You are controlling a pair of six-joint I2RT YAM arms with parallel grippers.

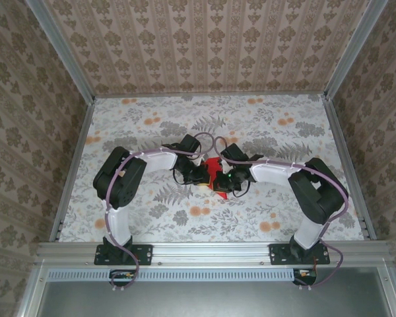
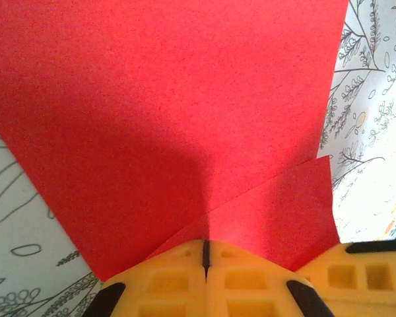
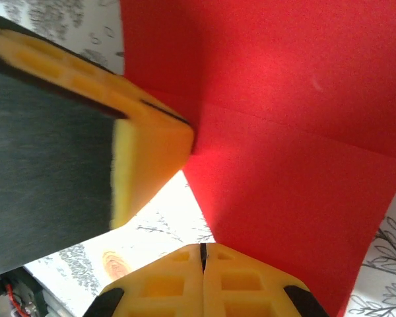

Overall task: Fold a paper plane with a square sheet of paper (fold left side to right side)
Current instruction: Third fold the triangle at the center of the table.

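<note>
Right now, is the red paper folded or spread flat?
Partly folded. In the left wrist view a flap lies over the red paper; the right wrist view shows a straight crease across it.

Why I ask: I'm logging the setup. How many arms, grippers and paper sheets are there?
Arms: 2, left arm and right arm
Grippers: 2, left gripper and right gripper
Red paper sheet: 1
Total: 5

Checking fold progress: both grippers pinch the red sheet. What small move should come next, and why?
Probably the left gripper should hold its pinched part still while the right gripper works the fold: both are shut on the square sheet of paper, which is bent over, not yet pressed flat.
</note>
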